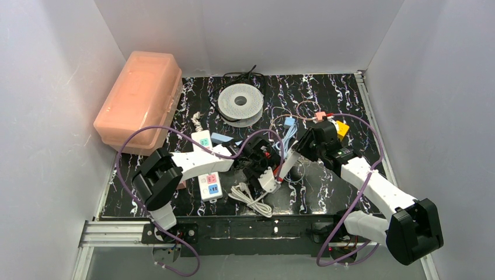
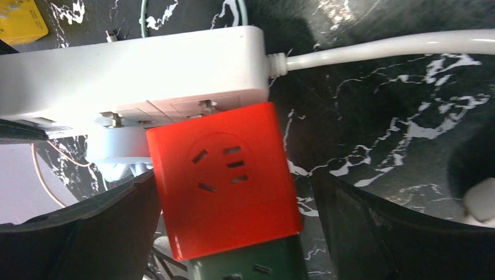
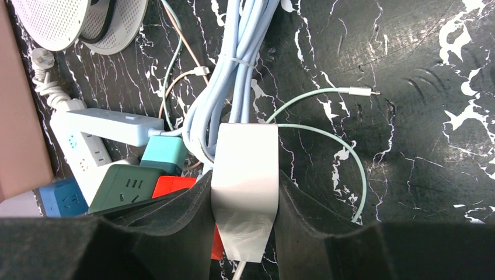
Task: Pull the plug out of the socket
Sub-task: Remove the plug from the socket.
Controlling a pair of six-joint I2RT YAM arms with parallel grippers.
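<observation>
Both look the same tbh: smooth white shells on the left arm (image 1: pixel 195 158) and right arm (image 1: pixel 376 185), chunky black joint housings (image 1: pixel 159 177), a purple cable (image 1: pixel 119 157) looping off each, matte black fingers (image 2: pixel 76 239).

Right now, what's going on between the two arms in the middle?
The right gripper is clamped on the white power strip. The left gripper straddles the red cube plug, jaws open, with a sliver of gap on one side. The cube sits flush against the strip's face, so it has not been pulled off yet.
</observation>
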